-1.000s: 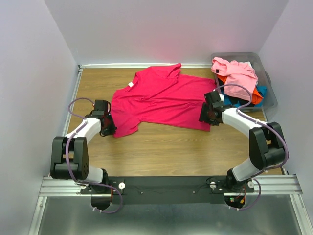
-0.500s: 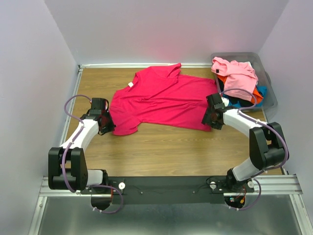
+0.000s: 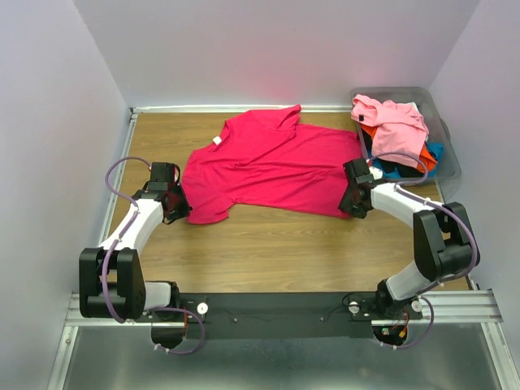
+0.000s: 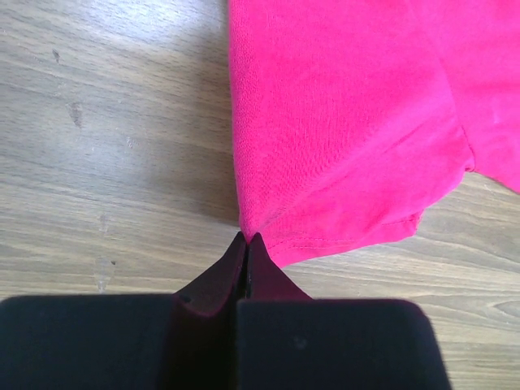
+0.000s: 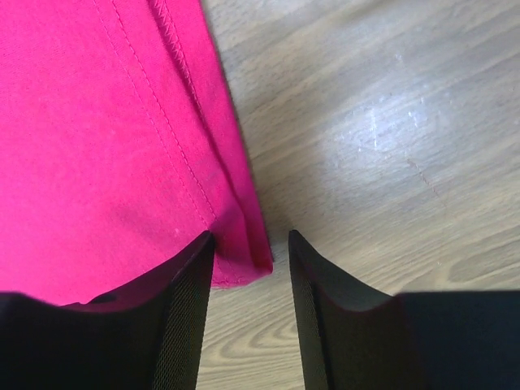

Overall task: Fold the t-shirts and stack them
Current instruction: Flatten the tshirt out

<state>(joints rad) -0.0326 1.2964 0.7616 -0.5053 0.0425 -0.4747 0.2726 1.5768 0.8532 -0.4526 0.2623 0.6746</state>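
A crimson t-shirt (image 3: 268,166) lies spread flat on the wooden table (image 3: 268,244), collar toward the left. My left gripper (image 3: 175,207) is at its near-left sleeve, shut on the sleeve's corner (image 4: 246,237), and the cloth puckers toward the tips. My right gripper (image 3: 355,201) is at the shirt's near-right hem corner. In the right wrist view the right gripper (image 5: 250,236) is open, with the hem corner (image 5: 244,260) lying between its fingers. More t-shirts, light pink (image 3: 392,120) on top with orange and blue under it, are heaped at the back right.
A grey plastic bin (image 3: 445,138) holds the heap of shirts at the back right corner. Walls close the table on the left, back and right. Bare wood lies between the shirt and the arm bases.
The left arm has swung its elbow outward while its gripper stays on the sleeve. The right gripper has shifted slightly right onto the hem corner, and its jaws have narrowed.
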